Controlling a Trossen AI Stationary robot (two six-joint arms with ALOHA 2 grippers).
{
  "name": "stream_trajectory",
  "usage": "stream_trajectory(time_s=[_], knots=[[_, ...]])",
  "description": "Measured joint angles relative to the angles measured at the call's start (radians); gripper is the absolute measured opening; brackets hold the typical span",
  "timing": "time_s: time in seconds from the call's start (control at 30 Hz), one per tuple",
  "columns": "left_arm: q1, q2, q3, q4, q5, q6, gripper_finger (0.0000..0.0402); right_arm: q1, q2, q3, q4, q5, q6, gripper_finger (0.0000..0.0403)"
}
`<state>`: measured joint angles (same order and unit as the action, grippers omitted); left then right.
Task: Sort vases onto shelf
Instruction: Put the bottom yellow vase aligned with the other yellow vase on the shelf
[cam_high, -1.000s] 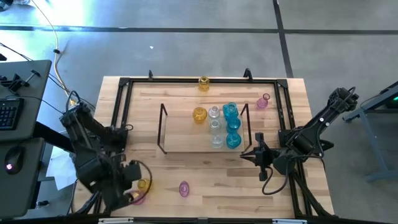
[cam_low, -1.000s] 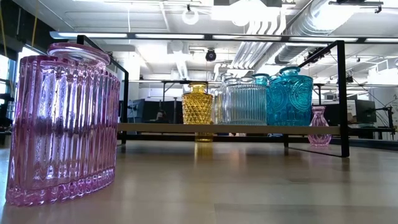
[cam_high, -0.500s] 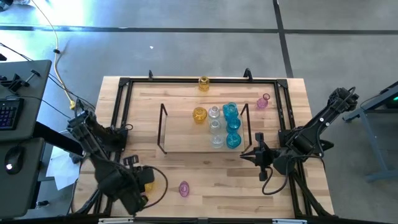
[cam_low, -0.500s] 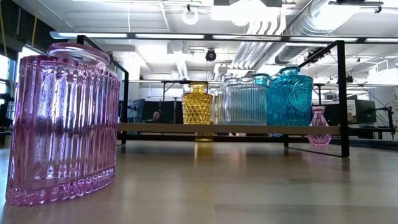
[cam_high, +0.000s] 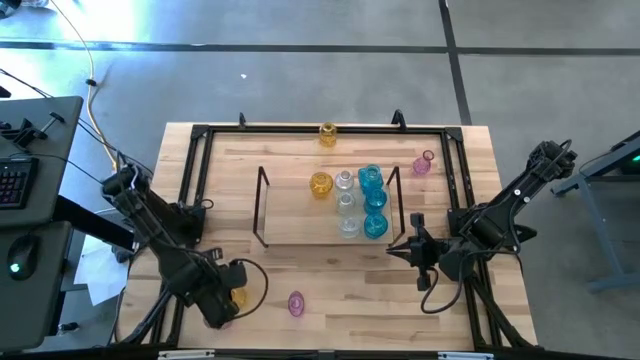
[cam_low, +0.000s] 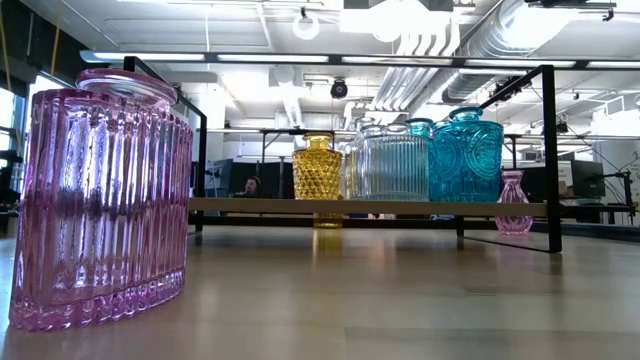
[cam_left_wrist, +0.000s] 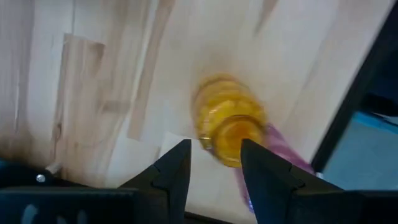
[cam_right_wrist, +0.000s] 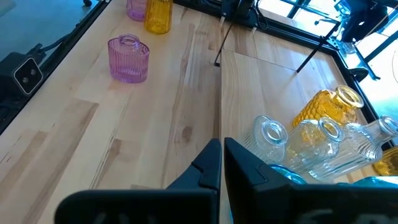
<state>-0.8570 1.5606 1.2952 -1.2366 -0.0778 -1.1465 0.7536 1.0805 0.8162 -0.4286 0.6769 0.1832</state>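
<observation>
The shelf (cam_high: 300, 215) lies mid-table and carries several vases: one amber (cam_high: 320, 185), clear ones (cam_high: 347, 203) and cyan ones (cam_high: 375, 200). Loose vases stand on their bases on the table: amber (cam_high: 327, 133) at the far edge, pink (cam_high: 424, 164) at the far right, pink (cam_high: 296, 304) near the front. At the near left corner my left gripper (cam_left_wrist: 214, 162) hangs open, pointing down over another amber vase (cam_left_wrist: 230, 124), with a pink vase (cam_left_wrist: 280, 149) beside it. My right gripper (cam_high: 395, 250) waits shut by the shelf's near right corner.
A black frame (cam_high: 190, 200) runs around the tabletop. The front pink vase (cam_low: 100, 200) fills the left of the low view. Bare wood (cam_high: 340, 285) lies between the shelf and the near edge. A desk with a keyboard (cam_high: 15, 180) stands left of the table.
My left arm has swung over the near left corner, its gripper moving a little toward the table's right edge and settling above the amber vase. In the high view the pink vase beside that amber one is now covered by the gripper. The vases have kept their places.
</observation>
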Motion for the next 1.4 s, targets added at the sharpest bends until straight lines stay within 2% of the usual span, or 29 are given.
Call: stream_trajectory(time_s=[0.27,0.4,0.5,0.73,1.03,1.2,1.4], knots=[[0.0,-0.058,-0.156,0.185,0.033,0.008,0.0131,0.0,0.0,0.0,0.0,0.0,0.017,0.0],[0.0,-0.06,-0.179,0.197,0.048,0.015,0.0129,0.0,0.0,0.0,0.0,0.0,0.018,0.0],[0.009,-0.06,-0.191,0.202,0.073,0.024,0.0109,0.0,0.0,0.0,0.0,0.0,0.018,0.0],[0.055,-0.063,-0.199,0.214,0.138,0.138,0.0016,0.0,0.0,0.0,0.0,0.0,0.018,0.0],[0.153,-0.183,-0.202,0.184,0.11,0.215,0.0006,0.0,0.0,0.0,0.0,0.0,0.018,0.0],[0.225,-0.239,-0.121,0.186,0.091,0.245,0.0005,0.0,0.0,0.0,0.0,0.0,0.017,0.0],[0.333,-0.201,0.09,0.167,0.091,0.397,0.0004,0.0,0.0,0.0,0.0,0.0,0.017,0.0]])
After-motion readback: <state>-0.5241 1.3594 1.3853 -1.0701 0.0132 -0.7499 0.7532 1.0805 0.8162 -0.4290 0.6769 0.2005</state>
